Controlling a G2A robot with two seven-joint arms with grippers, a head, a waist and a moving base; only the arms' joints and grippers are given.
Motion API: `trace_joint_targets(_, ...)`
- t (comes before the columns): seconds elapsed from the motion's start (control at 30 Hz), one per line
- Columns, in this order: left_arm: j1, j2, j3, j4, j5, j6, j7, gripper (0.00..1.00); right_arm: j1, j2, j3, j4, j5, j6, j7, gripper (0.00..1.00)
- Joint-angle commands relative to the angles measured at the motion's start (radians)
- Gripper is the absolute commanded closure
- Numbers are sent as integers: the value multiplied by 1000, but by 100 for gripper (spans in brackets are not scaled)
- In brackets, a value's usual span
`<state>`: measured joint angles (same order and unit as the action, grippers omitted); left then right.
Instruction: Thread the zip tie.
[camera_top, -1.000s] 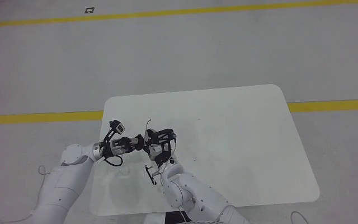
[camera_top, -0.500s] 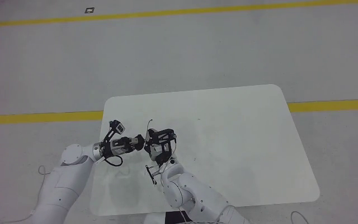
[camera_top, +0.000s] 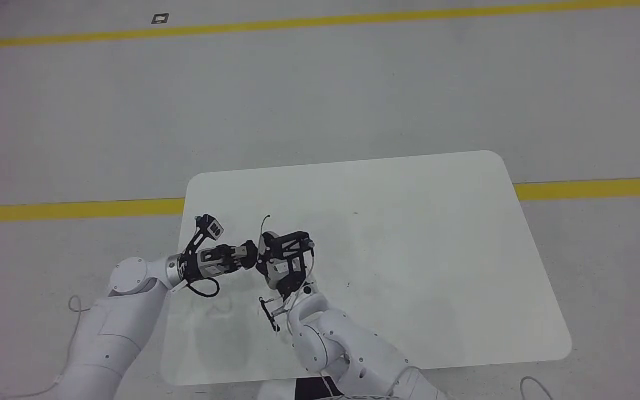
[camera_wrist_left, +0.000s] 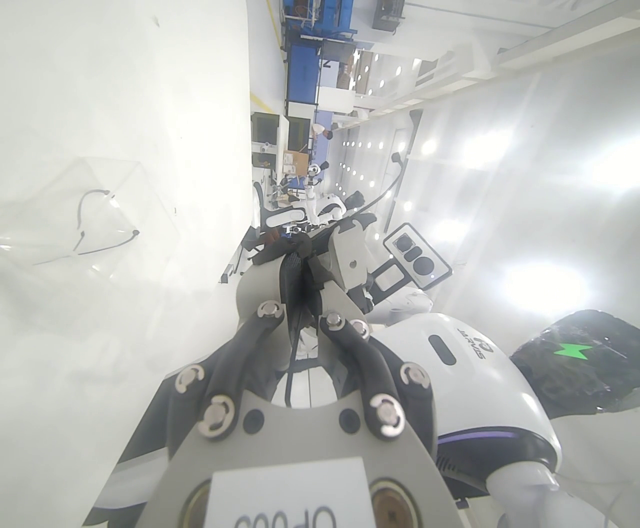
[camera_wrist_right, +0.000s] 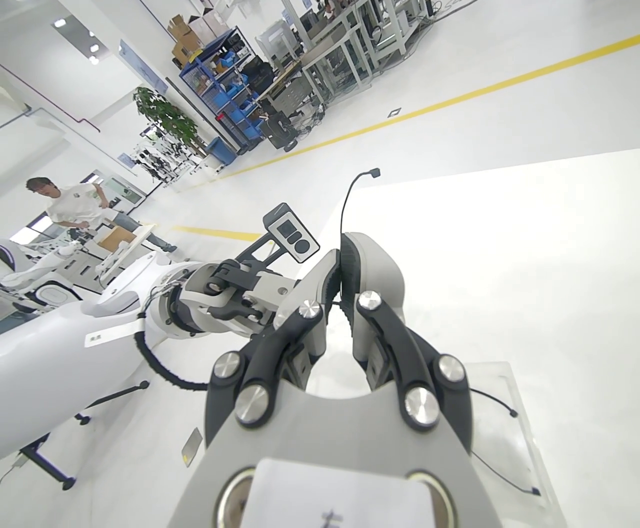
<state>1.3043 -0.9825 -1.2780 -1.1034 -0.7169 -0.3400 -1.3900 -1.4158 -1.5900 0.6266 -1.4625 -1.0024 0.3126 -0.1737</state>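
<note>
Right, your white surface (camera_top: 420, 250) takes up about a third of the top view, and both arms meet over its near-left part. L arm comes in from the left edge, R arm from the near edge, hands tip to tip.

You've got the R hand (camera_wrist_right: 341, 250) clenched on the tie (camera_wrist_right: 347, 200). The black strap is pinched between the pads. It runs up past the fingertips and curves over, w/ the small square head at the free end, clear of the surface.

L hand (camera_wrist_left: 299, 265) is right against the R hand, pads pressed together. You can't tell whether the tie's other end sits between them, since the dark pads hide it.

Clear tray (camera_wrist_right: 522, 395) lies on the surface near the front edge, just beside the R arm. Spare ties (camera_wrist_left: 81, 215) lie loose inside it, thin, black and bent.
</note>
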Motion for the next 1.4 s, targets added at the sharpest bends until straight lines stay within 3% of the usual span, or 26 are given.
trace_joint_targets(0.0,0,0,0,0,0,0,0,100,1,1,-2,0,-2,6,-1,100)
trace_joint_targets(0.73,0,0,0,0,0,0,0,100,0,10,-6,-9,-10,26,-2,100)
trace_joint_targets(1.37,0,0,0,0,0,0,0,100,5,13,-15,-6,-8,10,17,100)
